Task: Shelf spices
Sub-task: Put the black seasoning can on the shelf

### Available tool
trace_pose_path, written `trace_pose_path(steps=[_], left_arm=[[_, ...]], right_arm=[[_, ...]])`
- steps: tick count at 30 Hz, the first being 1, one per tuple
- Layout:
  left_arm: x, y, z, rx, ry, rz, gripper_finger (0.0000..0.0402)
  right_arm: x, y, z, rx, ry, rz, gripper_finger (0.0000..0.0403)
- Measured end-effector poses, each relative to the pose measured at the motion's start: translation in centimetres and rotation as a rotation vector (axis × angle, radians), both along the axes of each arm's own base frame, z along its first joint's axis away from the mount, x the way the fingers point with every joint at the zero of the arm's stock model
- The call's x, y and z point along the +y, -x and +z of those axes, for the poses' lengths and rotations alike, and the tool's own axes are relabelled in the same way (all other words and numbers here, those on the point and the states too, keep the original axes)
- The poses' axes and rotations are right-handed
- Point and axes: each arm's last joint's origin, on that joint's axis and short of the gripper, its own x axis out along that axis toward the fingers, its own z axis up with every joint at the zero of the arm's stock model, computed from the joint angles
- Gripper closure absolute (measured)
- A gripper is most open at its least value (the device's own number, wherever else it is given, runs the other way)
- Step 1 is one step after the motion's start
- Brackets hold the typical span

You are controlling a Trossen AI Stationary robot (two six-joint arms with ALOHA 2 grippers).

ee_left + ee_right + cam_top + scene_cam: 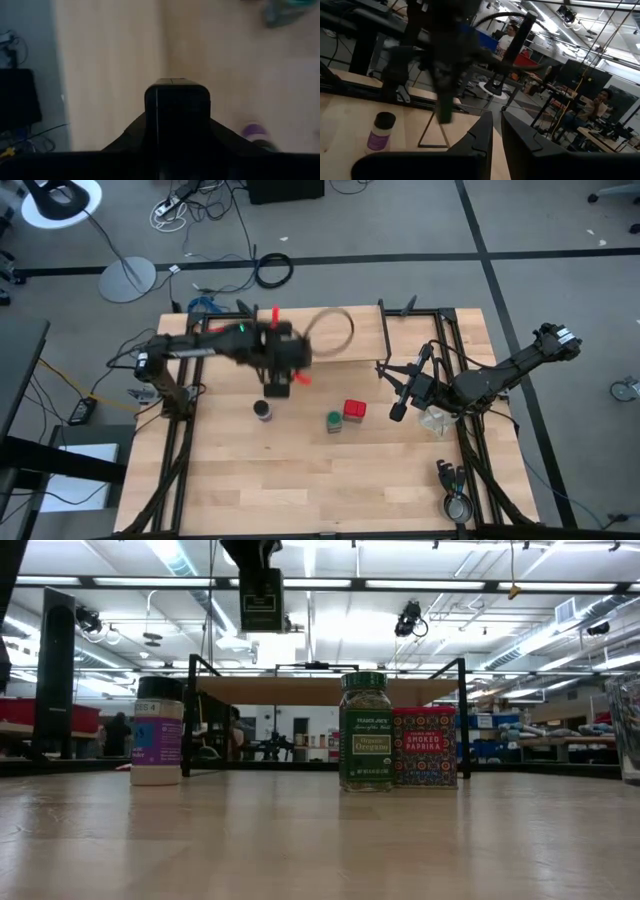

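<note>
grey carpet floor (560,270), perhaps ceiling strip lights (430,584)

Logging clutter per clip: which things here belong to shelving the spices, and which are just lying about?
Job in hand:
shelf
oregano jar
smoked paprika tin
purple-labelled jar
dark tin, held in the left hand

Lying about:
clear container beside the right hand
metal cup at the table's corner
cable coil on the floor

Light wood table (300,490). Shelf (330,332) along far edge; dark jar (263,411), green jar (334,422), red tin (354,411) mid-table; clear packet (437,420) near right edge.
</note>
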Motion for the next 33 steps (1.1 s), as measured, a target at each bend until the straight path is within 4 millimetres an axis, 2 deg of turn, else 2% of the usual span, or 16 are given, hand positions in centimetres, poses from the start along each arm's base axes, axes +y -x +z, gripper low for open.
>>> trace_pose_path(steps=[3,9,17,25,33], left_arm=[[3.0,0.5,0.9,0.0,0.0,0.015,0.0283],[9.1,2.0,0.8,0.028,0.061,0.036,0.0283],[15.3,4.6,0.5,-0.016,0.144,0.084,0.0283],[18.3,5.7,-0.8,-0.04,0.159,0.069,0.0283],[19.6,6.1,-2.8,-0.03,0.189,0.058,0.0283]], right_arm=[[0.0,0.0,0.0,0.0,0.0,0.0,0.0364],[0.0,0.0,0.0,0.0,0.0,0.001,0.0364],[0.0,0.0,0.0,0.003,0.008,0.007,0.0364],[0.0,0.0,0.0,0.003,0.01,0.009,0.0364],[0.0,0.0,0.0,0.004,0.01,0.009,0.0364]])
